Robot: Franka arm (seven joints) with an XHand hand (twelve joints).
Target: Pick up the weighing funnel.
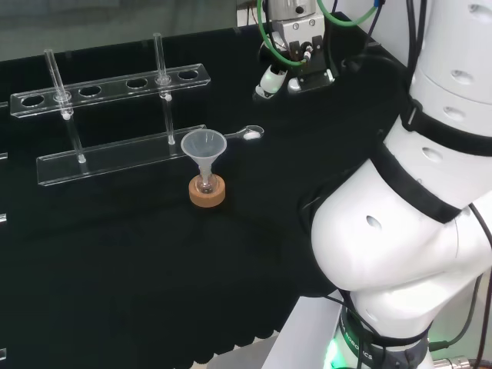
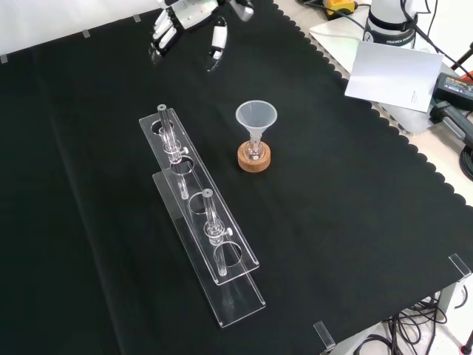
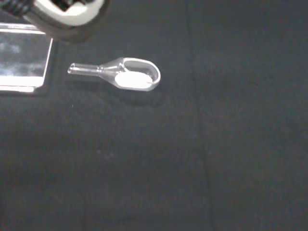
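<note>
The weighing funnel point(image 1: 250, 133) is a small clear scoop with a short stem that lies flat on the black cloth, just right of the rack's end. Seen from the wrist, the weighing funnel point(image 3: 127, 77) holds a patch of white powder and nothing touches it. The hand point(image 1: 288, 69) hangs in the air above and to the right of it in the head view. At the top of the front view the hand point(image 2: 188, 18) has its fingers point(image 2: 164, 33) relaxed, spread and holding nothing. A blurred white part of the hand point(image 3: 67, 12) shows in the wrist view.
The big funnel point(image 1: 204, 146) stands with its stem in a small flask on a cork ring point(image 1: 207, 192), close to the weighing funnel. A clear test-tube rack point(image 2: 199, 214) with two tubes runs along the cloth; its end point(image 3: 24, 57) lies near the scoop's stem.
</note>
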